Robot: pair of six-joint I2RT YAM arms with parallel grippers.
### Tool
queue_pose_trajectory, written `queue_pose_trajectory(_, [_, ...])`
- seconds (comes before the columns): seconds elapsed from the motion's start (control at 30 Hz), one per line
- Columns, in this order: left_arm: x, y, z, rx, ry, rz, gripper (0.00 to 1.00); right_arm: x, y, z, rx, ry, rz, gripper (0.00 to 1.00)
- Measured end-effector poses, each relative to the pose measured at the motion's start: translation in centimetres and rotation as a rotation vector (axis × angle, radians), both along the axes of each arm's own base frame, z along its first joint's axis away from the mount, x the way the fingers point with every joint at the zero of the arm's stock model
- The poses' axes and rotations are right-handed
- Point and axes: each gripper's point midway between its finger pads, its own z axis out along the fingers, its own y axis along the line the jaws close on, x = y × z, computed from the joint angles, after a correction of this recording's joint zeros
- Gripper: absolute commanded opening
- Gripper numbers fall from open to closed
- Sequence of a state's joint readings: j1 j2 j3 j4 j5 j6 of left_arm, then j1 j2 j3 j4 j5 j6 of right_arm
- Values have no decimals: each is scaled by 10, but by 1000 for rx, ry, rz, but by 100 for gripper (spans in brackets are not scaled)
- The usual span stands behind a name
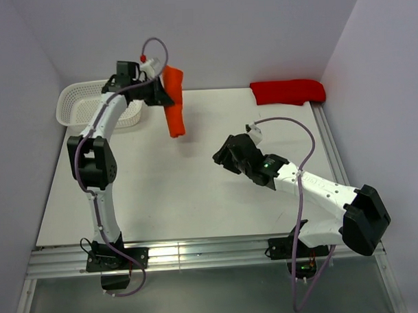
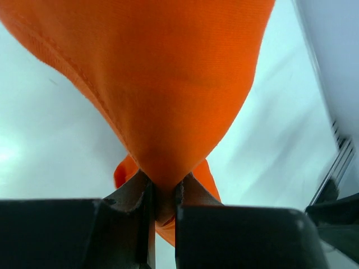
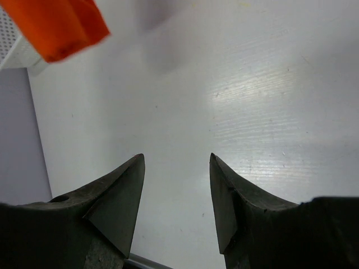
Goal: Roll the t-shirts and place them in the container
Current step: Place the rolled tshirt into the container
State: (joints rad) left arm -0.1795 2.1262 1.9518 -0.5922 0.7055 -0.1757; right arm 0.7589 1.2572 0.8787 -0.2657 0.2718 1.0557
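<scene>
While the left hand [image 1: 162, 93] is clamping the orange shirt [image 1: 173, 103] around its middle, the bundle is hanging over the far-left part of the tabletop [image 1: 162, 192], near the white basket [image 1: 73, 106]. Its long axis is running close to vertical. The lower end is pointing down at the surface and the upper end is poking up past the hand.

The red shirt [image 1: 288, 91] is lying bundled at the far-right corner. Its long axis is running left to right along the far wall, and one end is reaching toward the right rail.

- Left wrist view: the fingers [image 2: 134, 193] are squeezing a fold of orange cloth, nearly together, and cloth is filling most of the frame.
- Right wrist view: the right hand [image 3: 176, 168] is released, jaws standing wide apart over bare white surface. The orange shirt's lower end is showing at upper left, off the surface, with a basket corner behind it.
- Top view: this is the only view showing the red shirt.

The right hand is hovering over mid-tabletop, well apart from both shirts. Broad white surface is stretching between the shirts. Walls are closing the left, far and right sides, and a rail is running along the near edge.
</scene>
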Motion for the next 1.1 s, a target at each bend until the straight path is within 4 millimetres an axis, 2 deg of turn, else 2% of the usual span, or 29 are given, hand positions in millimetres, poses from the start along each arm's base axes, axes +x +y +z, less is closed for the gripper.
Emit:
queue_pose_trajectory(0.13, [36, 36, 61, -79, -117, 107, 0, -2, -3, -4, -15, 11, -3, 57])
queue_pose_trajectory(0.23, [60, 65, 98, -140, -202, 194, 0, -2, -4, -4, -19, 12, -3, 57])
queue_pose_trajectory(0.37, [90, 108, 126, -226, -275, 323, 0, -2, -4, -5, -23, 13, -1, 57])
queue_pose_trajectory(0.47, [115, 147, 130, -287, -317, 438, 0, -1, -6, -9, -37, 18, -3, 56])
queue_pose_trajectory(0.63, [143, 208, 111, -391, -325, 629, 0, 3, -8, -28, -83, 53, -2, 56])
queue_pose_trajectory(0.77, [165, 240, 88, -487, -327, 749, 0, 3, -7, -44, -113, 89, 5, 56])
queue_pose_trajectory(0.93, [182, 256, 47, -608, -277, 844, 0, 3, -6, -54, -131, 111, 7, 56])
queue_pose_trajectory(1.1, [184, 263, 4, -692, -213, 931, 0, 2, -5, -61, -139, 129, 13, 55])
